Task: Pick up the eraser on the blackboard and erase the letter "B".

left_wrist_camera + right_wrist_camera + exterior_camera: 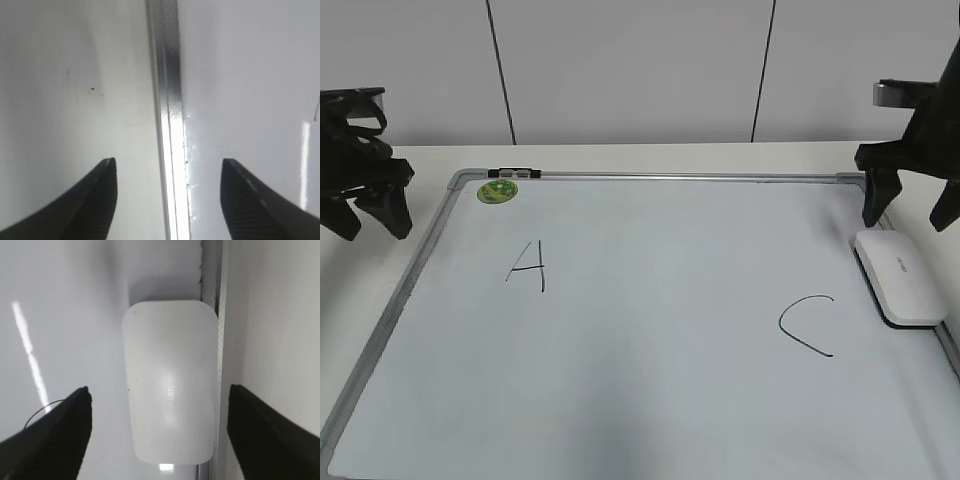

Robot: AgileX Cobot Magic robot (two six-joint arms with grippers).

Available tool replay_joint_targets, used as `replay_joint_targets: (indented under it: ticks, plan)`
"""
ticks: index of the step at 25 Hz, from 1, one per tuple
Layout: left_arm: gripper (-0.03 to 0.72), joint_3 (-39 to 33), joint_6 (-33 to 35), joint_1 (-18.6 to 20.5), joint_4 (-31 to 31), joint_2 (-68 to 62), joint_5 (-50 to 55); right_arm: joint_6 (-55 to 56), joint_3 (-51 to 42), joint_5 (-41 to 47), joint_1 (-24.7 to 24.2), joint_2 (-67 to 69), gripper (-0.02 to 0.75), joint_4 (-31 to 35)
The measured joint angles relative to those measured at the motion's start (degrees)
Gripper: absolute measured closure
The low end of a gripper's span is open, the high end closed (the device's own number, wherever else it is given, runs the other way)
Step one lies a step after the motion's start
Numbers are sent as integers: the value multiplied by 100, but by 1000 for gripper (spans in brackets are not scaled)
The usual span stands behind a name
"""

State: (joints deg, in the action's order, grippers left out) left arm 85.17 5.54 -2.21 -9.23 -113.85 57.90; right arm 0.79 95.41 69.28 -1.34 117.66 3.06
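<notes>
The blackboard [650, 400] is a pale bluish-white board with a grey frame and a round green sticker [496, 191]. A black "A" [527, 265] and a black "C" [807, 325] are drawn on it; no letter "B" shows between them. The white eraser [900, 277] lies flat at the board's right edge; it also shows in the right wrist view [170, 380]. My right gripper [910, 210] is open and empty, hovering just behind the eraser, its fingers [159, 395] spread wider than it. My left gripper [368, 215] is open and empty over the board's left frame [170, 125].
The board lies on a white table [620, 155] with a grey panelled wall behind. A small black clip [515, 173] sits on the top frame near the sticker. The "C" stroke shows at the lower left of the right wrist view [42, 410].
</notes>
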Motion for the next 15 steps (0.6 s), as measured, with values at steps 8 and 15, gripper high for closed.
replay_joint_targets:
  ticks: [8,15]
  plan:
    - [175,0,-76,0,23,513,211,70,-60,36,0,-628,214,210]
    - [175,-84,-186,0,217,1438,274,93,-1864,-1051,29,-2355,223,471]
